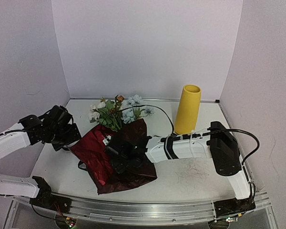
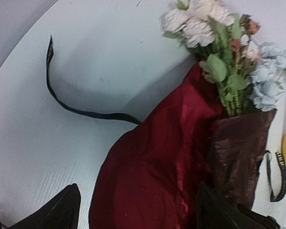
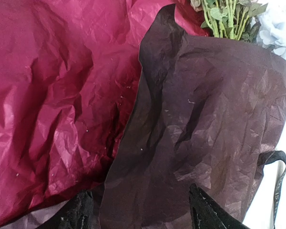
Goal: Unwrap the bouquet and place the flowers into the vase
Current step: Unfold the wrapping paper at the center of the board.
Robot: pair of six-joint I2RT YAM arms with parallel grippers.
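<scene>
The bouquet lies on the table with its dark red paper (image 1: 97, 155) spread loose and part open. The flowers (image 1: 115, 112) stick out of its far end, white, pale blue and peach on green stems (image 2: 231, 93). The yellow vase (image 1: 188, 109) stands upright to the right of them. My left gripper (image 1: 70, 138) is at the paper's left edge, open, its jaws straddling a red fold (image 2: 148, 181). My right gripper (image 1: 115, 155) hovers low over the middle of the wrap, open, with a darker brownish fold (image 3: 200, 119) between its fingers (image 3: 207, 212). The black ribbon (image 2: 78, 112) lies untied on the table.
The white table (image 1: 195, 179) is enclosed by pale walls on three sides. A metal rail (image 1: 148, 210) runs along the near edge. The right arm (image 1: 190, 145) stretches across in front of the vase. A second ribbon end (image 2: 278, 179) trails beside the wrap.
</scene>
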